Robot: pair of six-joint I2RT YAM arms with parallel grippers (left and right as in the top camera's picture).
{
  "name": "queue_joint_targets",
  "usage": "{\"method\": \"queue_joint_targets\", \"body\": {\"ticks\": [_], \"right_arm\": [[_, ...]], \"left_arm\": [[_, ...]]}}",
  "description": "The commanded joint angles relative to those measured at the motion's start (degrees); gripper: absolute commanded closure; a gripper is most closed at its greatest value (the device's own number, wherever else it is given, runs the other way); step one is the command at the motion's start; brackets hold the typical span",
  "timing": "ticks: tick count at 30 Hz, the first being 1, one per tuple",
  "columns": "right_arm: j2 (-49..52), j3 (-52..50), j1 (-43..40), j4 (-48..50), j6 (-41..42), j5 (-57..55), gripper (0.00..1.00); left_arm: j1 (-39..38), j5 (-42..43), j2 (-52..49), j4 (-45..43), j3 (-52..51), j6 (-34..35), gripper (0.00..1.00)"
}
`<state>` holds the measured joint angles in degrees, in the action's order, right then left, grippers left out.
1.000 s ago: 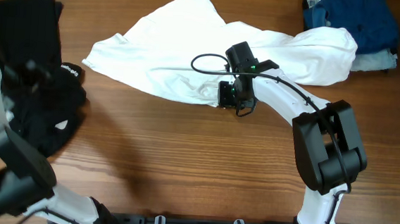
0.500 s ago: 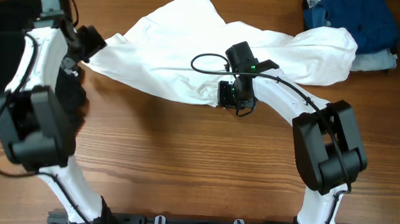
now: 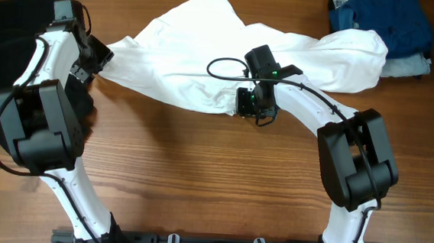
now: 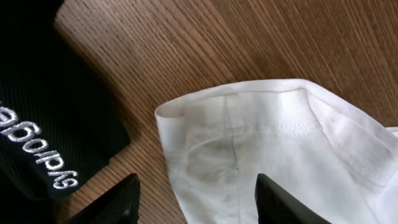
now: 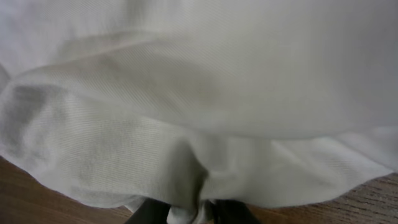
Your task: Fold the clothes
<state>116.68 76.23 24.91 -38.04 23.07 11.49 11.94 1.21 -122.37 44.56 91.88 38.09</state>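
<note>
A white shirt point(image 3: 206, 52) lies crumpled across the middle of the wooden table. My right gripper point(image 3: 243, 102) is shut on its front hem; in the right wrist view the white cloth point(image 5: 199, 106) fills the frame and bunches between the fingers point(image 5: 194, 214). My left gripper point(image 3: 99, 61) is open at the shirt's left end. In the left wrist view its two fingers point(image 4: 196, 202) straddle the shirt's sleeve opening point(image 4: 236, 124), not closed on it. A black garment with white lettering point(image 4: 43, 124) lies just left of it.
A pile of black clothes point(image 3: 21, 69) sits at the left edge of the table. Folded blue clothes point(image 3: 381, 26) lie at the far right corner, touching the shirt's right end. Bare wood point(image 3: 197, 181) spans the front of the table.
My left arm swung in from the left edge to the shirt's left end and settled with open fingers over the sleeve. The right arm and its hold have not moved.
</note>
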Motion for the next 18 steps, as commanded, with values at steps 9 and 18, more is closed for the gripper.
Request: {"method": "queue_joint_targets", "body": {"ticks": [9,18], "right_arm": [[1.18,-0.39,-0.24,-0.31,0.04,-1.14,0.79],[-1.14,-0.31,-0.94,-2.12,0.07,-1.11,0.96]], "left_arm": [[-0.22,-1.73,-6.82,1.11,-0.04,1.4,0.64],[-0.22,-2.38,-4.5,5.68,1.05,-4.96,0.96]]}}
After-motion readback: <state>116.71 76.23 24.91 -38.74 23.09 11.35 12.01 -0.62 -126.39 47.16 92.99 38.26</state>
